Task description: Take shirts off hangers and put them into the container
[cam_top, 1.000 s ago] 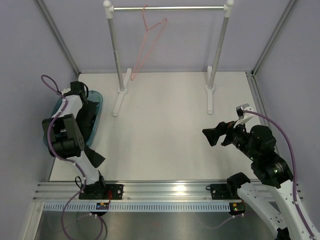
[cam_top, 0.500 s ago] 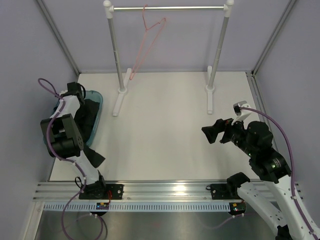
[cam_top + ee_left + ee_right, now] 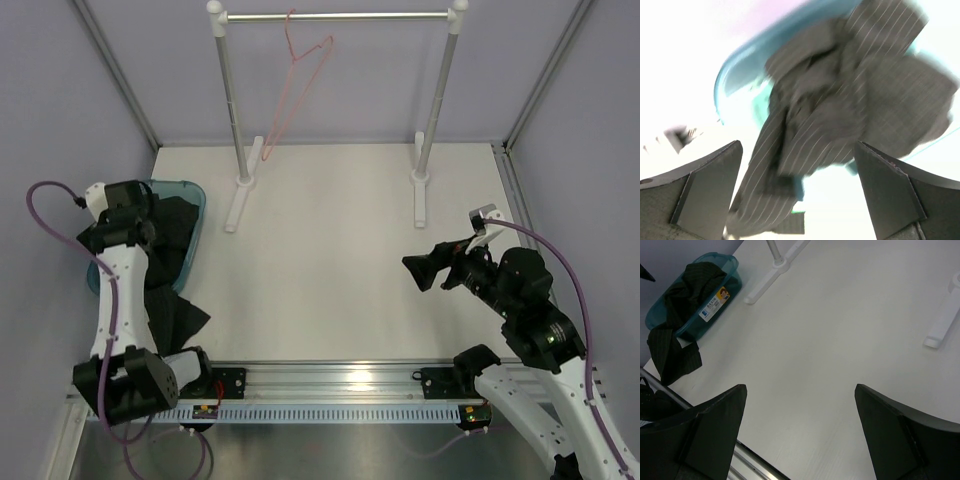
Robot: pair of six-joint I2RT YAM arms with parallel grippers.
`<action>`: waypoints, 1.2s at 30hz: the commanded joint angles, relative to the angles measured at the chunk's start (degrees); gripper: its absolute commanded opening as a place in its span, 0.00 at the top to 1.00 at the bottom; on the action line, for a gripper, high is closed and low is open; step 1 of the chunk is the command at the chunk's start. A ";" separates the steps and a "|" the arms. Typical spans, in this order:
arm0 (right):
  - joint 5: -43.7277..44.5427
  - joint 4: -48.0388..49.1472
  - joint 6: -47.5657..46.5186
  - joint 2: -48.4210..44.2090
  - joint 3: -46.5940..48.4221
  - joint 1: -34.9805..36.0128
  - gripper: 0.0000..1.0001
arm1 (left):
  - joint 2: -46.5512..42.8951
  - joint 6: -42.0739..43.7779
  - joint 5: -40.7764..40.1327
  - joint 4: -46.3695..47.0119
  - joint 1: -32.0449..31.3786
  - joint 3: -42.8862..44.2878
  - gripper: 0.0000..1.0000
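The black pinstriped shirt (image 3: 170, 240) lies bunched in the teal container (image 3: 190, 190) at the table's left. One part (image 3: 178, 315) spills over the near rim onto the table. My left gripper (image 3: 135, 225) hangs above the tub, open, with nothing between its fingers. In the left wrist view the shirt (image 3: 840, 100) and the container rim (image 3: 740, 65) lie blurred below the open left gripper (image 3: 797, 145). The bare pink hanger (image 3: 300, 70) hangs on the rail. My right gripper (image 3: 420, 270) is open over bare table at the right. Its view (image 3: 800, 387) shows the shirt (image 3: 695, 280) in the container (image 3: 730, 270).
A metal clothes rail (image 3: 335, 16) on two white posts stands at the back, with its feet (image 3: 238, 205) (image 3: 420, 200) reaching forward on the table. Grey walls close off the left, right and back. An aluminium rail (image 3: 330, 380) runs along the near edge.
My left gripper has opened and let go of the shirt, which now rests in the container. The left arm has swung out to the left and risen. The right arm barely moved.
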 commanded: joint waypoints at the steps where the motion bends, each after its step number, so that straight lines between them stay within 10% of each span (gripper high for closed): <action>1: -3.42 3.02 -0.12 -0.99 -0.95 0.41 0.01 | -6.05 -2.48 2.83 -4.82 -0.04 -8.25 0.01; 8: -4.83 1.71 0.94 -1.61 -1.57 0.40 0.01 | -16.43 -7.75 3.80 -8.16 -1.53 -14.70 0.01; 31: -8.44 -3.13 -0.47 3.14 5.99 0.41 0.00 | -4.49 -12.94 8.72 -3.42 1.98 -20.49 0.04; 36: -7.82 -3.31 -0.65 2.79 5.55 0.41 0.01 | -4.04 -13.03 10.13 -2.19 2.25 -21.02 0.25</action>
